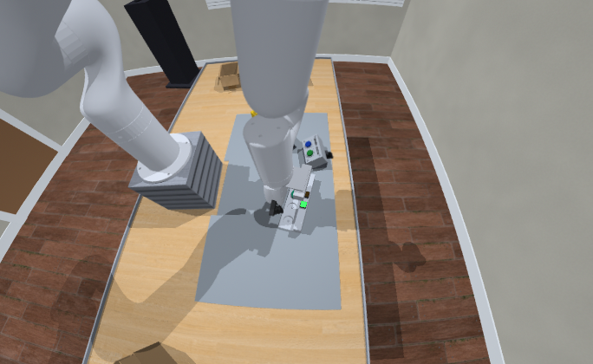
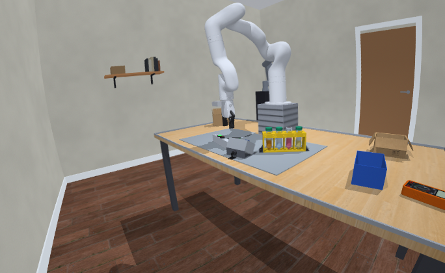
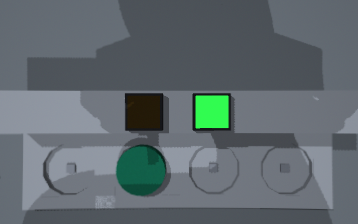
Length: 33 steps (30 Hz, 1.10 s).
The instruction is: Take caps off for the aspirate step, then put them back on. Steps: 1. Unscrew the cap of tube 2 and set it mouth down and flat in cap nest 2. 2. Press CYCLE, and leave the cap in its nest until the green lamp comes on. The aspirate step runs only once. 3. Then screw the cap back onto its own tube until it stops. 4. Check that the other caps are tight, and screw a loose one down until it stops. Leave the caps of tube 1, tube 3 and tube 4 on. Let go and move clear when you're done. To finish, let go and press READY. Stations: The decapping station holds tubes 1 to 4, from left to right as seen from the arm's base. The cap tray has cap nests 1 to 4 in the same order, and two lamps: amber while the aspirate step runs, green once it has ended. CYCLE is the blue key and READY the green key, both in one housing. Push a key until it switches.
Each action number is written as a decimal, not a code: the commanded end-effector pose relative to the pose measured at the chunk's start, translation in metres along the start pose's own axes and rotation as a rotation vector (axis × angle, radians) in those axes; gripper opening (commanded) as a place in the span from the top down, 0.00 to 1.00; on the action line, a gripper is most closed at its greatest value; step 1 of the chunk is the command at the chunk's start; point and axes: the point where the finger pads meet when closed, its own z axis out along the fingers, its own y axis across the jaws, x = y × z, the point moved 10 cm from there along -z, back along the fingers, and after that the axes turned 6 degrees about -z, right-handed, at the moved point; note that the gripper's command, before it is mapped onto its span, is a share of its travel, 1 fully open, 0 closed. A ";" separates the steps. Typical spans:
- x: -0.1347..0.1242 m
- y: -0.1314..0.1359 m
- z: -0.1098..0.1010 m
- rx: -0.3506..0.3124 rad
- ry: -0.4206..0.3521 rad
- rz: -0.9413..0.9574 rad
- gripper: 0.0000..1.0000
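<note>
Nearest in the exterior view, at right, we see an orange rectangular meter with a dark face [image 2: 427, 194], and beyond it a blue open-topped box [image 2: 369, 170].

Farther left stands the grey sloped housing [image 1: 318, 158] [image 2: 240, 147]; its keys are hard to make out there, but from the top we see the round blue key [image 1: 308, 144] and round green key [image 1: 309, 152].

To its right, a yellow rack [image 1: 253, 113] [image 2: 284, 149] holds four clear tubes; from above, the arm hides nearly all of it. Three wear green caps, while the third from the left, tube 2 [image 2: 289, 142], is uncapped. We cannot tell how tight the others are.

Beyond the housing lies the pale grey cap tray [image 1: 296, 224] [image 2: 219, 139] [image 3: 10, 112]. Its round green cap [image 1: 292, 194] [image 3: 141, 170] sits in nest 2, its underside hidden. The square green lamp [image 1: 303, 204] [image 2: 219, 135] [image 3: 211, 111] is lit; the square amber lamp [image 1: 307, 194] [image 3: 144, 112] is dark.

The black-fingered gripper [image 1: 275, 208] [image 2: 228, 122] hangs above the mat near the tray, fingers apart and holding nothing; the wrist view leaves them out.
</note>
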 end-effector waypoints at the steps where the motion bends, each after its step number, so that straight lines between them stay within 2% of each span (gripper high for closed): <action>1: 0.001 0.000 0.000 0.000 0.001 0.000 0.00; 6: 0.001 0.000 0.000 0.000 0.001 0.000 0.00; 7: 0.003 -0.005 -0.007 0.000 0.001 0.000 0.54; 10: 0.006 -0.010 -0.013 0.000 0.001 0.000 0.54; 16: 0.023 -0.038 -0.050 0.000 0.001 0.000 0.54; 17: 0.023 -0.038 -0.050 0.000 0.001 0.000 0.54; 21: 0.033 -0.055 -0.072 0.000 0.002 0.000 0.54; 30: 0.033 -0.055 -0.072 0.000 0.002 0.000 0.54; 33: 0.033 -0.055 -0.057 0.000 0.002 0.000 0.54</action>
